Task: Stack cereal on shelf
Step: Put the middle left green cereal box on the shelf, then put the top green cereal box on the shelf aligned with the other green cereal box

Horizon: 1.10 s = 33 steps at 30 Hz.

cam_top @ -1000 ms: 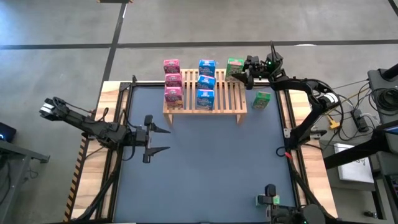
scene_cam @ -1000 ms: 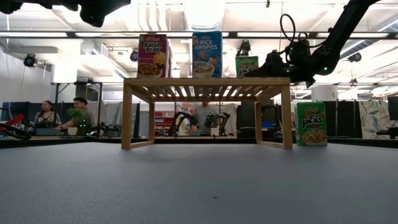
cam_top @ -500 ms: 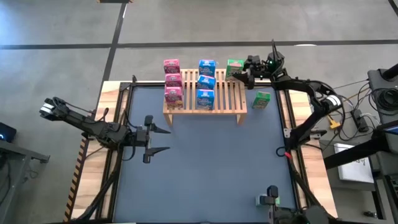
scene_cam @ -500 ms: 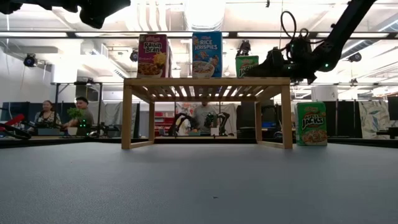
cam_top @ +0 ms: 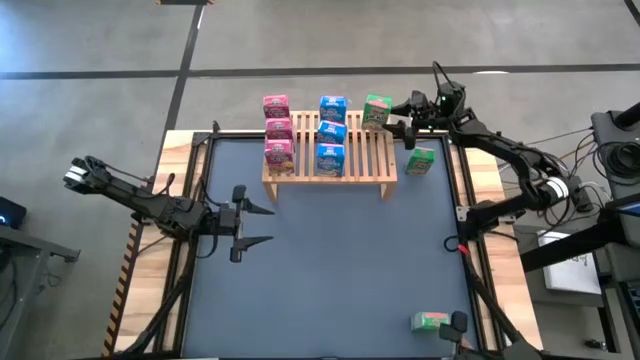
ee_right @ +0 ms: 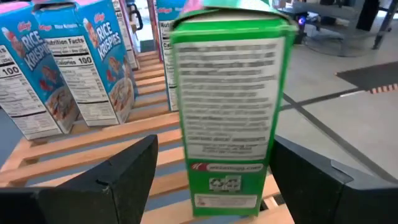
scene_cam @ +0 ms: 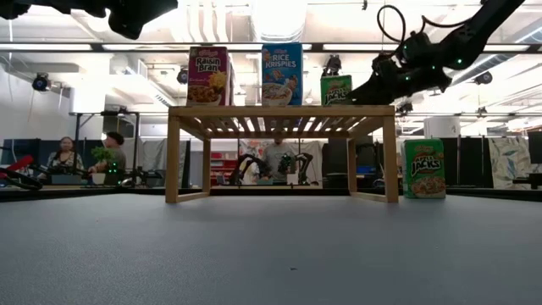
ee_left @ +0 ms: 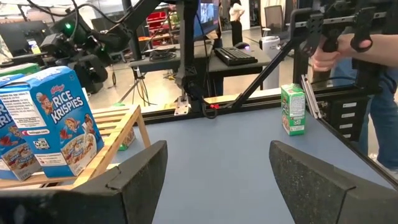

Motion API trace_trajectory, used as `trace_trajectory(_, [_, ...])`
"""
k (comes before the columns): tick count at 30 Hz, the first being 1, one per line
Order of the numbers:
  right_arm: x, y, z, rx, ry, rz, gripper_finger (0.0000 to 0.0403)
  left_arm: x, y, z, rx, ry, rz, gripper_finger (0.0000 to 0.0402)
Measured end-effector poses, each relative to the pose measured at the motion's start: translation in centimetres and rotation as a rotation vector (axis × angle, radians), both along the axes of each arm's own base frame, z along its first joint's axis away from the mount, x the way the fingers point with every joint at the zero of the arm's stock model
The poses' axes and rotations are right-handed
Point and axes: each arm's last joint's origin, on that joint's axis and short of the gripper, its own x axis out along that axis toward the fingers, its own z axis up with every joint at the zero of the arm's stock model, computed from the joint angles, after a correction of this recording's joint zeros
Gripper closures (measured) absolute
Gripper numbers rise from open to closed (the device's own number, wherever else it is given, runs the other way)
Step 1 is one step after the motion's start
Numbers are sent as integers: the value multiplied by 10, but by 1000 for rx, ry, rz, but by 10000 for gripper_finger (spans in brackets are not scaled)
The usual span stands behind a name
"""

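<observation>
Standing upright at the counter's (cam_top: 330,300) near right edge: one green cereal box (cam_top: 430,320). Waiting spread, holding nothing, over the near left: left gripper (cam_top: 262,224). At the counter's far edge: shelf (cam_top: 384,160) carrying three pink boxes (cam_top: 278,132), three blue boxes (cam_top: 331,134), one green Apple Jacks box (cam_top: 377,111) at its far right corner. Just beside, spread and clear of it: right gripper (cam_top: 397,115). Upright beside the shelf: another green box (cam_top: 421,161).

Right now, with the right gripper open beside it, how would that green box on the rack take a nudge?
The green box is tall and narrow-footed, so it probably tips easily. Its cardboard looks stiff and light. The slats of the rack beneath may catch an edge.
</observation>
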Motion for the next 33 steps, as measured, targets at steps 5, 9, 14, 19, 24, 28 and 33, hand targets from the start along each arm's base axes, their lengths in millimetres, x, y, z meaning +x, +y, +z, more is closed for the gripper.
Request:
trace_trajectory(5, [-2, 4, 7, -21, -10, -1, 114, 0, 0, 0, -2, 0, 1, 136])
trace_trajectory(9, [-4, 6, 10, -31, -4, -37, 117, 0, 0, 0, -3, 3, 0, 136])
trace_trajectory(14, [-8, 13, 18, -55, 14, -80, 115, 0, 0, -1, -2, 5, 1, 136])
trace_trajectory(19, [-14, 21, 26, -83, 41, -138, 117, 0, 0, -1, -1, 9, 1, 136])
trace_trajectory(24, [-21, 32, 36, -117, 63, -195, 117, 0, 0, -1, 0, 10, 1, 136])
trace_trajectory(28, [-27, 44, 46, -128, 54, -198, 117, 0, 0, -1, 0, 10, 0, 136])
trace_trajectory(33, [-35, 61, 51, -76, 69, -198, 117, 0, 0, -1, 0, 9, 0, 136])
